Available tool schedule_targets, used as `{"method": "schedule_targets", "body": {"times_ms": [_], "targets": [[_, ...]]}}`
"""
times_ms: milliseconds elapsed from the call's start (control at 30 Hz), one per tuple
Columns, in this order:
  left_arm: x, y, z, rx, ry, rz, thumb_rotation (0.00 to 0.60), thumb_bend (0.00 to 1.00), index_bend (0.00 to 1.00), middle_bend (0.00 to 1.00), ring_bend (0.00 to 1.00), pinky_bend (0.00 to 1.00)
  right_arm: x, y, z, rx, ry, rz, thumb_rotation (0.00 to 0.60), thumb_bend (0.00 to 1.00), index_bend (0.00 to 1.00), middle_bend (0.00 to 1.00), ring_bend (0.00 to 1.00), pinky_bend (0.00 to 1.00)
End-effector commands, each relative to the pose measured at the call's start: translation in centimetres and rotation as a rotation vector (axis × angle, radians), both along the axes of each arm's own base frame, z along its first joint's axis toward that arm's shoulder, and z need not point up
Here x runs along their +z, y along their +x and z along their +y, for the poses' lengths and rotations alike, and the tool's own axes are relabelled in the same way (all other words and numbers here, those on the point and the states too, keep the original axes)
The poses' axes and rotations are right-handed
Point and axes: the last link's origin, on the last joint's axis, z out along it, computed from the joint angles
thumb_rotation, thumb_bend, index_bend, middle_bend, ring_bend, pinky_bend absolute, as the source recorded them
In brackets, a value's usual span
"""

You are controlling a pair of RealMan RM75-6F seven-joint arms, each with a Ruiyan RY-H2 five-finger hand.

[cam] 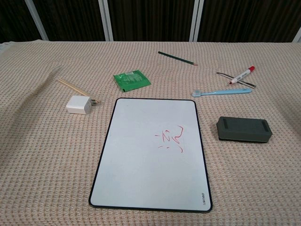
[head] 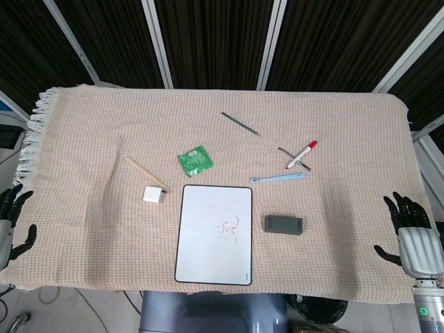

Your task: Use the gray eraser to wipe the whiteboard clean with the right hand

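The whiteboard (head: pixel 214 234) (cam: pixel 153 153) lies flat near the table's front edge, with red scribbles (head: pixel 228 228) (cam: pixel 170 138) right of its middle. Just to its right, apart from it, lies the gray eraser (head: pixel 283 224) (cam: pixel 244 129). My right hand (head: pixel 413 236) hovers at the table's right edge, far right of the eraser, fingers spread and holding nothing. At the left edge my left hand (head: pixel 14 220) is likewise spread with nothing in it. Neither hand shows in the chest view.
A beige woven cloth (head: pixel 104 229) covers the table. Left of the board's back-left corner lies a white block; behind the board lie wooden sticks (head: pixel 145 173), a green packet (head: pixel 195 160), a pencil (head: pixel 240 123), a blue toothbrush (head: pixel 277 178) and a red-capped marker (head: pixel 302 155).
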Motion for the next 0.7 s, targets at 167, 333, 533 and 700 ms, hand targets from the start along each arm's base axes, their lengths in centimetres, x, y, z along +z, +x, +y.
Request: {"method": "schedule_targets", "body": {"times_ms": [167,333,533,700], "targets": [[0.01,-0.03,-0.03,-0.001,-0.002,0.004,0.6,0.46,0.11,0.01,0.0,0.0,-0.01,0.05,0.15,-0.001,0.004,-0.001,0.6,0.11,0.0,0.0,0.03,0.11],[0.04,-0.02,-0.05,-0.004,0.0,0.003,0.6,0.46,0.11,0.01,0.0,0.0,0.0,0.12,0.2,-0.001,0.005,-0.003,0.6,0.11,0.0,0.0,0.03,0.11],[-0.02,-0.01,-0.02,-0.004,-0.001,0.003,0.6,0.46,0.11,0.01,0.0,0.0,0.09,0.15,0.29,0.0,0.022,-0.031,0.6,0.11,0.0,0.0,0.03,0.11],[0.08,0.02,-0.01,-0.006,0.005,0.0,0.6,0.46,0.11,0.01,0.0,0.0,0.11,0.22,0.39,0.006,0.034,-0.046,0.6,0.11,0.0,0.0,0.03,0.11]]}}
